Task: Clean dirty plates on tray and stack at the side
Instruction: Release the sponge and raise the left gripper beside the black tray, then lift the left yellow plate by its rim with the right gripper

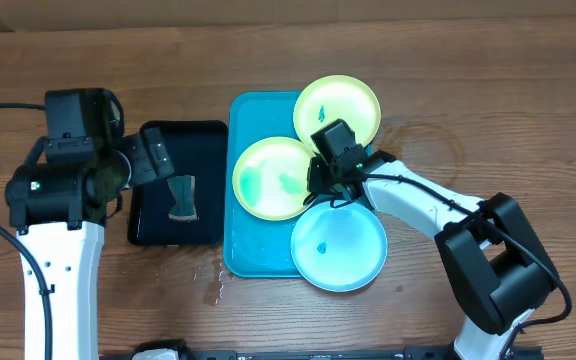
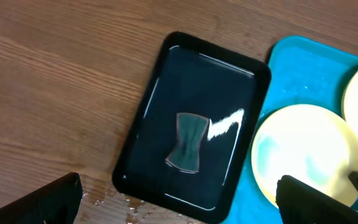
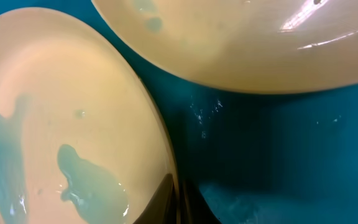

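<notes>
A brown wooden table (image 1: 488,60), seen from above, holds two trays side by side. The turquoise tray (image 1: 253,115) lies at the centre. A smaller black tray (image 1: 203,135) sits just to its left, with a small grey bow-tie-shaped piece (image 1: 181,197) lying in it.

Three plates rest on the turquoise tray, crowded together with their rims meeting. A lime-green plate (image 1: 343,105) at the far right corner hangs out over the table. A second lime-green plate (image 1: 268,178) lies in the middle, marked with teal smudges. A light blue plate (image 1: 340,250) at the near right corner also overhangs the tray edge and carries one small teal spot.

The right gripper (image 1: 320,180) is low over the spot where the three plates meet, at the middle plate's right rim. Its wrist camera shows only a dark tip against that rim, and its fingers are shut.

The left gripper (image 1: 153,155) hovers over the black tray's far left part, fingers spread wide and holding nothing.

Water droplets (image 1: 213,280) dot the table near the turquoise tray's near left corner.
</notes>
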Tool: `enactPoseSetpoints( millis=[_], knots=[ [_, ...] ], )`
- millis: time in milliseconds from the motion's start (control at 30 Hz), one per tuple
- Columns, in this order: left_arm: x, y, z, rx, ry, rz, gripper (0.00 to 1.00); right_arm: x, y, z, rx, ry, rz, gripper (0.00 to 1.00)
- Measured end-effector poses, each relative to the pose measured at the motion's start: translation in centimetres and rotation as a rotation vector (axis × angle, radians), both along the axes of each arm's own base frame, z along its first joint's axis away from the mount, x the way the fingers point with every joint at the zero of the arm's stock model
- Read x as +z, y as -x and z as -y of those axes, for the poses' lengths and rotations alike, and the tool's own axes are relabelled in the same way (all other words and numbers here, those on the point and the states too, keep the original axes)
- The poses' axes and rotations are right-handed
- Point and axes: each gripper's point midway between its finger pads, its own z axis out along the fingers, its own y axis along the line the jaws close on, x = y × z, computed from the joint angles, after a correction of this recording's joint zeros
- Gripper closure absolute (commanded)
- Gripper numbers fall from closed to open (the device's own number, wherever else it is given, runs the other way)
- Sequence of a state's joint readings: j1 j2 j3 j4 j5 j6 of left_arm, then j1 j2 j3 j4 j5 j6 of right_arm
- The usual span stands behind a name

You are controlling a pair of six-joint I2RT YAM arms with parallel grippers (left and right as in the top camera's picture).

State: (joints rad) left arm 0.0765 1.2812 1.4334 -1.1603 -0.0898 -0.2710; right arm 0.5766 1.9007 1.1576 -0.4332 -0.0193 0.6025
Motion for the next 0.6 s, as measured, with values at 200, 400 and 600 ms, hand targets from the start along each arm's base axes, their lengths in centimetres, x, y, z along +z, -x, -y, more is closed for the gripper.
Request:
enactPoseSetpoints(
  millis=[200,400,600],
  knots=[
    [0.0,0.0,0.0,0.006,0.004,0.001,0.0,0.9,0.0,-0.1,0.001,0.012,-0.023,0.96],
    [0.0,0.0,0.0,0.01,0.006,0.001,0.0,2.8,-0.7,-0.8,0.008,-0.005,-0.022,0.96],
    [0.0,0.0,0.0,0.009,0.006,0.002,0.0,4.0,-0.9,-1.1,0.011,-0.006,-0.032,0.96]
  ],
)
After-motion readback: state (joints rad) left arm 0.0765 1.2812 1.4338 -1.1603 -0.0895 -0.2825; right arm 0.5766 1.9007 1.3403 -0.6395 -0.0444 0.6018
